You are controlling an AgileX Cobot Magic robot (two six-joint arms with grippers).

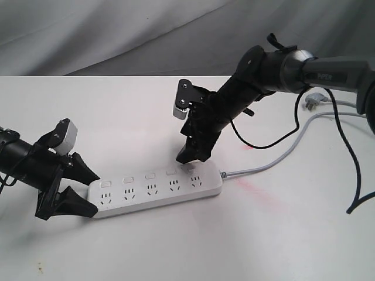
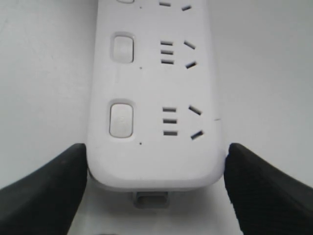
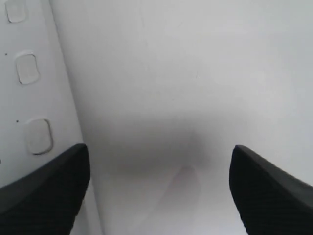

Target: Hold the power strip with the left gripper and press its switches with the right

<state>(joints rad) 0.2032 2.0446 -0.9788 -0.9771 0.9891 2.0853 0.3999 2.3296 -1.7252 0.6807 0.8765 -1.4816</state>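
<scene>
White table (image 1: 176, 252) all round — left gripper (image 1: 95, 194) clamps the power strip (image 1: 158, 190) end; right gripper (image 1: 193, 155) gapes, empty.

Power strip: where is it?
Exterior view: the power strip lies lower centre on the table, left end effector gripping one end, right end effector at the other.

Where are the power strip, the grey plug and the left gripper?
power strip (image 1: 158, 190): exterior view, middle of its white top.
grey plug (image 1: 312, 100): exterior view, the plug's body.
left gripper (image 1: 97, 194): exterior view, midway between its fingertips, at the strip's end.
</scene>
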